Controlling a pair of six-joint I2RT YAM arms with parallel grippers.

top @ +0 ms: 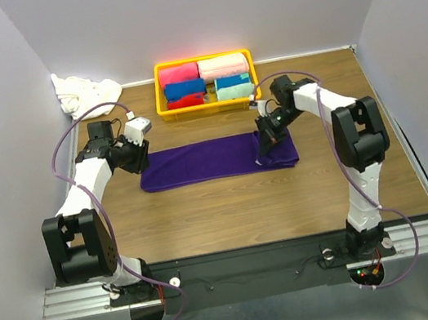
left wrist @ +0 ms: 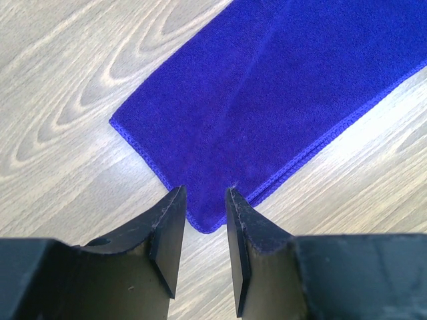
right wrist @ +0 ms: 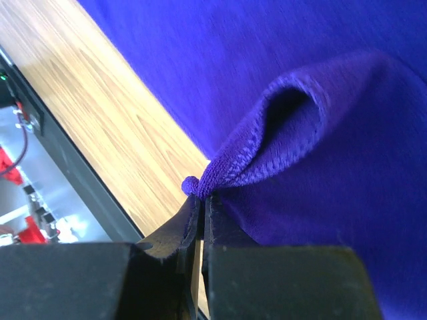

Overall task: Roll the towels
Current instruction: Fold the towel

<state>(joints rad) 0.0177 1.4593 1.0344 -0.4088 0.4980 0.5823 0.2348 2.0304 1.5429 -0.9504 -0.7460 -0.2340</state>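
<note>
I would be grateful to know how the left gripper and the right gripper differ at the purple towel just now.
The left gripper is open with nothing between its fingers; the right gripper is shut on the hem of the purple towel. The towel lies flat at the left gripper's end, but is pinched up into a fold at the right gripper's. Each is at one short end of the towel.

Your left gripper (left wrist: 203, 195): fingers parted, angled down | your right gripper (right wrist: 202, 200): fingers pinched together on towel (right wrist: 267, 153) hem | both arms reach forward
</note>
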